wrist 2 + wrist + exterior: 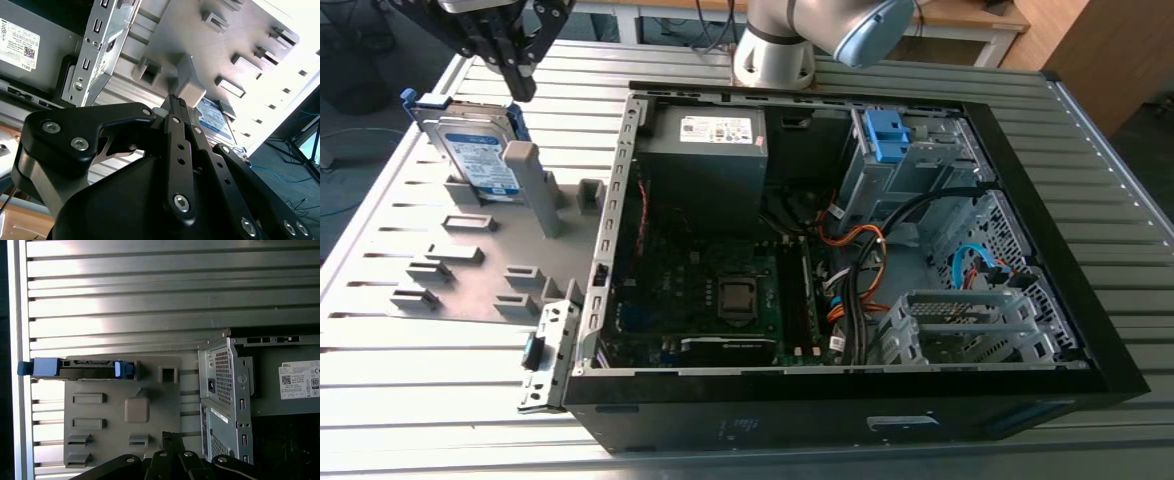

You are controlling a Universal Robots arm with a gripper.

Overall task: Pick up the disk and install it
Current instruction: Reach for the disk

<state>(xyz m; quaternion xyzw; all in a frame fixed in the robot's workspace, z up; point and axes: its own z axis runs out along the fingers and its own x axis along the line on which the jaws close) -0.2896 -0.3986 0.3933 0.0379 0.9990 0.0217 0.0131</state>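
Black gripper (522, 90) hung pointing down over the grey fixture plate (474, 290), fingers pressed together on nothing. One disk (478, 155) stood on edge in that plate, near the fingertips. One open computer case (787, 410) lay beside the plate.

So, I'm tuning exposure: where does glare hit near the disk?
First wrist view: sunlit bands wash out the table beside the disk; second wrist view: the fixture plate partly blows out white; exterior view: even light on the disk.
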